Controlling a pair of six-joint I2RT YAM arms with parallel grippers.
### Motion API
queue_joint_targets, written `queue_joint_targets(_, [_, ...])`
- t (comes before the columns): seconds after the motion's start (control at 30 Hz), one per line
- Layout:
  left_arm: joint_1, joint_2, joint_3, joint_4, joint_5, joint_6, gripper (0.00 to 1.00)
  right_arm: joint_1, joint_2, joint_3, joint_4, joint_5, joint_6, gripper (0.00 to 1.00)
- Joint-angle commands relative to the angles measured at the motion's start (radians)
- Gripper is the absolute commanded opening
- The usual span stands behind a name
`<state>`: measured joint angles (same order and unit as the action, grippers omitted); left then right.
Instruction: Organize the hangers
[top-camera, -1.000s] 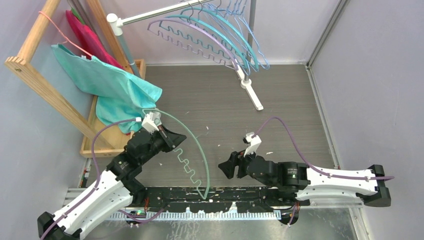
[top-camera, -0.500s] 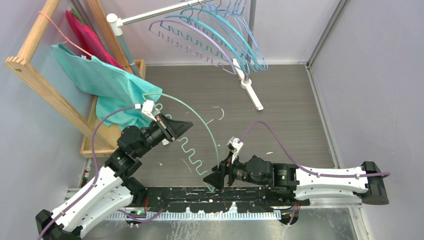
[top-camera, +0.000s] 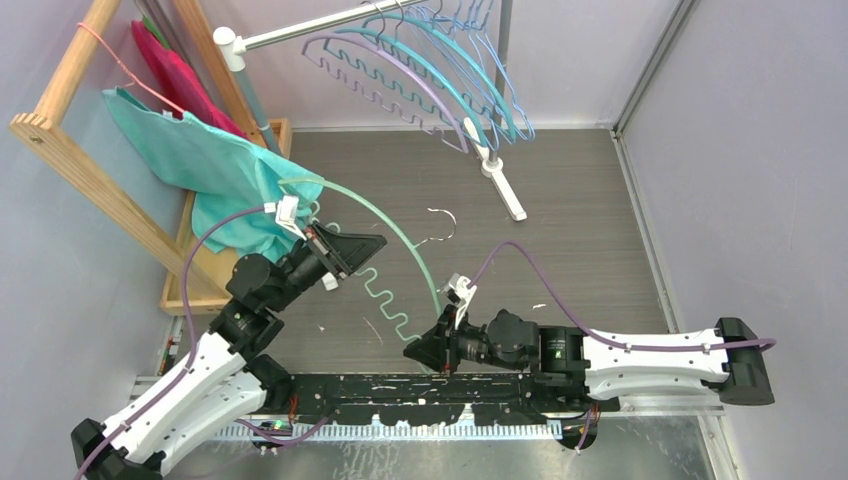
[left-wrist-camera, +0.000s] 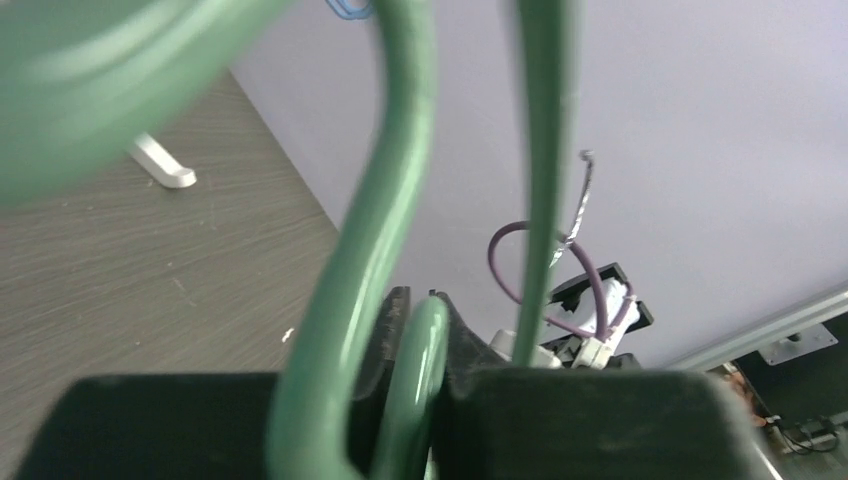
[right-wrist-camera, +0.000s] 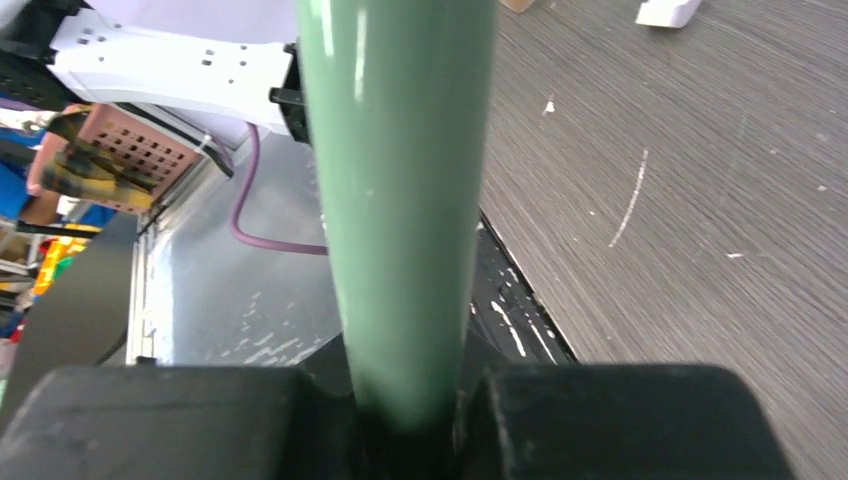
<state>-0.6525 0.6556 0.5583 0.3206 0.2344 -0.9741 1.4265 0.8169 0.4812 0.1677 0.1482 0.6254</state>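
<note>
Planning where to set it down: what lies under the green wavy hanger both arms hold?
Under the green wavy-barred plastic hanger shows dark wood-grain table with a few white scraps, and turquoise cloth under its left end. The patches beneath the left end effector and right end effector gripping it are covered.

Left arm (top-camera: 190, 395) and right arm (top-camera: 650, 358) have white shells, black joints and purple cables (top-camera: 508, 244); left pincer (top-camera: 372, 244) and right pincer (top-camera: 415, 350) are black.

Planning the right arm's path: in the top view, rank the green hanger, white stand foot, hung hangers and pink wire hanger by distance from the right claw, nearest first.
1. green hanger, gripped in the right claw, near edge.
2. white stand foot, back right.
3. hung hangers, on the rail, farther back.
4. pink wire hanger, far back left.
</note>
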Motion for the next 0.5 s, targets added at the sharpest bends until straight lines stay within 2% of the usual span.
queue_joint_targets(0.0, [0.001,-0.034,0.021,-0.172,-0.075,0.064,0.18,0.006,-0.046,0.06,-0.068,0.148,-0.086,0.01])
queue_joint_targets(0.03, [0.001,-0.042,0.014,-0.202,-0.085,0.072,0.23,0.006,-0.061,0.067,-0.087,0.173,-0.097,0.01])
queue_joint_targets(0.1, [0.001,-0.064,0.006,-0.292,-0.113,0.091,0.83,0.006,-0.086,0.094,-0.142,0.234,-0.124,0.01])
queue_joint_targets(0.13, [0.001,-0.072,0.006,-0.34,-0.124,0.111,1.0,0.006,-0.097,0.113,-0.186,0.267,-0.139,0.01])
queue_joint_targets(0.27, [0.001,-0.105,-0.011,-0.514,-0.187,0.165,0.98,0.006,-0.091,0.213,-0.315,0.388,-0.204,0.01])
queue_joint_targets(0.47, [0.001,-0.141,-0.062,-0.606,-0.24,0.196,0.98,0.003,0.019,0.387,-0.372,0.516,-0.33,0.01])
